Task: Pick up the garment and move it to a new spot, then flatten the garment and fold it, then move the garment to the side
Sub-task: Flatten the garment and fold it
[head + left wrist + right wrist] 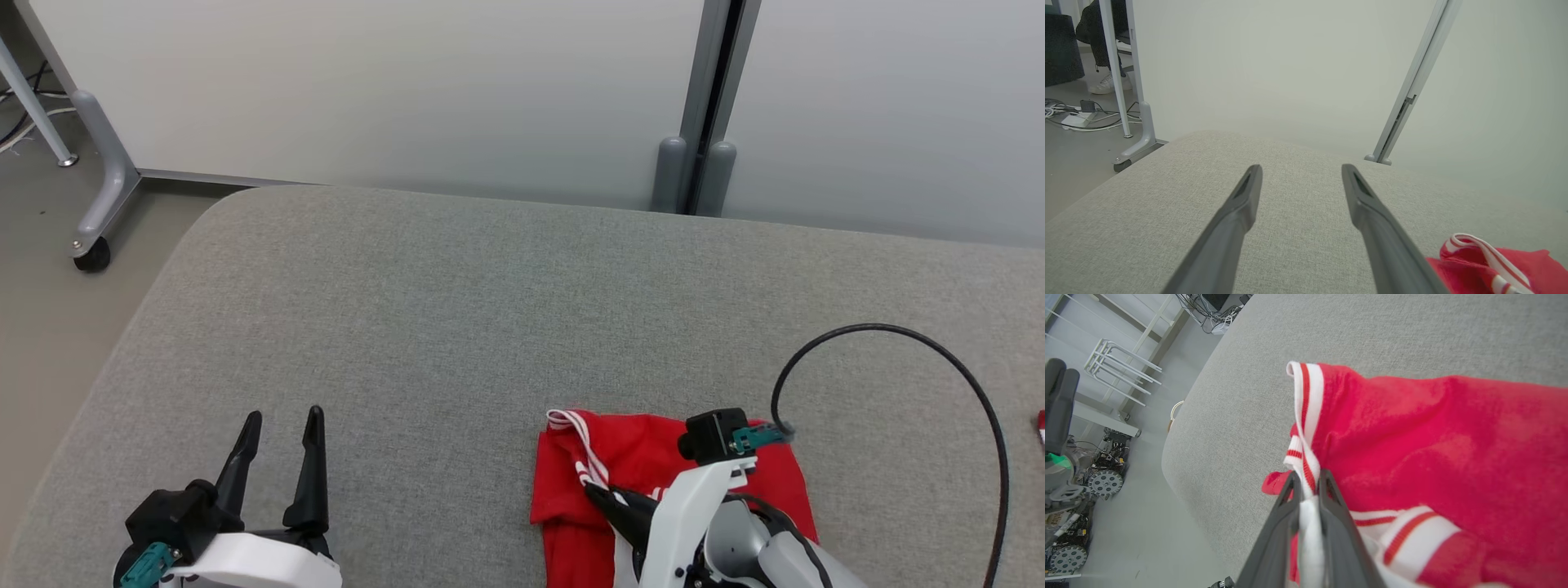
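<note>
Garment, red with white-striped trim, lies bunched on the grey padded surface, toward its near right side. Right gripper is pinched nearly closed on the striped trim. Left gripper stands spread wide, holding nothing, well apart from it.

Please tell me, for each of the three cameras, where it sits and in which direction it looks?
Head view: high on the head, looking forward and down at the gray cushion and wall; left claw open at lower left, right claw on the red garment.
Left wrist view: low over the cushion, facing the wall; its own fingers spread wide.
Right wrist view: above the garment, looking down along its shut fingers pinching the striped trim.
Shared: all three show the garment and cushion.
</note>
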Controlling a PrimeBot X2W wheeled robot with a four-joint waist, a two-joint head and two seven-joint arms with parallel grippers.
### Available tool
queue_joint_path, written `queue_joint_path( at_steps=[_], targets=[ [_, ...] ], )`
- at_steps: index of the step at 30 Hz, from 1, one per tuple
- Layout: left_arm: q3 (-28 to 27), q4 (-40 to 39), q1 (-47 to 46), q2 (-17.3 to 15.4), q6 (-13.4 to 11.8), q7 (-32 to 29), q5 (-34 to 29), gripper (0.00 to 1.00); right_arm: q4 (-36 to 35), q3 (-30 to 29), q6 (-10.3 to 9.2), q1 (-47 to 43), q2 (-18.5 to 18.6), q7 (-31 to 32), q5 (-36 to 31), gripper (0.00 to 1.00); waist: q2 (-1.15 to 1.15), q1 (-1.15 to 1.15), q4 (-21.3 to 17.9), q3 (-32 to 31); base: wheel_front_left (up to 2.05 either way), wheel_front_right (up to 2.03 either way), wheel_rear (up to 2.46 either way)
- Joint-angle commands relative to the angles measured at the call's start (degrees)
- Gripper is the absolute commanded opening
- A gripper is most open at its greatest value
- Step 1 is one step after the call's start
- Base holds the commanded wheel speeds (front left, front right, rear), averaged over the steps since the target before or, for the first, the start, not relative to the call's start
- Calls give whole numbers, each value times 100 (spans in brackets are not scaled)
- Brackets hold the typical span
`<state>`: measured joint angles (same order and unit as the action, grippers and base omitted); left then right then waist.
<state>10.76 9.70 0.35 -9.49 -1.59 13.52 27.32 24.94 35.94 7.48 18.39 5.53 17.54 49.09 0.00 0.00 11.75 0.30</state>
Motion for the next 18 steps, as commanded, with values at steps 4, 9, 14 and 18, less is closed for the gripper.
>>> queue_joint_path(
  at_steps=[4, 9, 14, 18],
  targets=[
    [-3, 50, -104, -18, -6, 26, 32, 100, 98, 264, 3, 169, -51, -262, 212, 100, 0, 0, -79, -34, 0, 0, 0],
    [-31, 65, -56, -16, -35, 57, 52, 100, -190, 373, 3, 338, 117, -805, 432, 100, 0, 0, -237, -65, 0, 0, 0],
    [-80, 67, 40, 13, -43, 82, 98, 100, -793, 87, 3, 367, 596, -1459, 720, 100, 0, 0, -407, -169, 0, 0, 0],
    [-139, 19, 94, 44, -61, 116, 113, 100, -971, -342, 3, 168, 1069, -1848, 775, 100, 0, 0, -487, -246, 0, 0, 0]
  ],
)
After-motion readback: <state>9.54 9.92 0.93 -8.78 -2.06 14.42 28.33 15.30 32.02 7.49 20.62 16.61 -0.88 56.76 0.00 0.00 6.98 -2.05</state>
